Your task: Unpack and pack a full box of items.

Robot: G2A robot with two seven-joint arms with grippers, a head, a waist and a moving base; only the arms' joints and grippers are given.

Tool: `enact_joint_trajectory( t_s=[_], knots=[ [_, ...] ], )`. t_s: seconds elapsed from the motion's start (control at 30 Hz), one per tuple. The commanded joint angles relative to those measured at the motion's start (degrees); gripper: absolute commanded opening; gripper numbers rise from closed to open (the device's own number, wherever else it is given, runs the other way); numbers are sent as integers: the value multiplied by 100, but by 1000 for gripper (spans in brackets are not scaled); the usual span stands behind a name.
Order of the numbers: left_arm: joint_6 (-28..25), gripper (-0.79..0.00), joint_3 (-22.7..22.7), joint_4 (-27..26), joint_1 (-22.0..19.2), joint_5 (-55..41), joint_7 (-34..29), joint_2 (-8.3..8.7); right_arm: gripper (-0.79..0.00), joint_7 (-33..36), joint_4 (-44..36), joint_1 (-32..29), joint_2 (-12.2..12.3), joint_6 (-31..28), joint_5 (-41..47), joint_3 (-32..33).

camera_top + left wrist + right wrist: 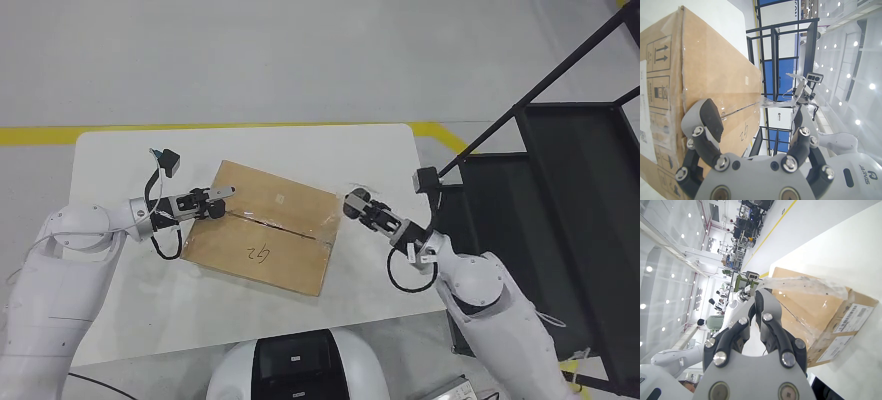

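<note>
Peeling step: judging by the loose strip, the job in hand is stripping the clear tape (802, 283) off the closed box (265, 225) so its flaps can open. Nothing is unpacked yet.
Box: it sits in the middle of the table (120, 170) with the flaps shut, and its seam (275, 222) runs left to right.
Right gripper (757, 298): it is just off the box's right end, with its fingers pressed together on the free end of the tape. The strip stretches from them back to the box's right edge.
Left gripper (755, 111): it is at the box's left end, with its fingers spread wide. One pad (711, 117) lies over the top beside the seam and the other hangs in the air. I cannot tell whether the pad presses on the cardboard.
Pull: this likely works best up and back over the seam, towards the left, slow and even, so the strip lifts in one piece.
Hold-down: the left pad should bear on the lid, or the box may slide or tip towards the right with the pull.
Risk: the thin film could snap or slip out of the pinch. If it does, the right gripper should take a fresh grip closer to the box.
</note>
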Motion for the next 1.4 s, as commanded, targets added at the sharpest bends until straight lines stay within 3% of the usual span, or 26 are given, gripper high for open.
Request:
enact_joint_trajectory(
  t_s=[0.0, 0.47, 1.37],
  knots=[
    [0, 0, 0, 0, 0, 0, 0, 0, -785, -122, 49, 196, -41, 168, -93, -309],
    [0, 0, 0, 0, 0, 0, 0, 0, -785, -1072, 512, 1357, -354, 1343, -834, -1762],
    [0, 0, 0, 0, 0, 0, 0, 0, -785, -2221, 1810, 2374, -1000, 2295, -1726, -3339]
  ],
)
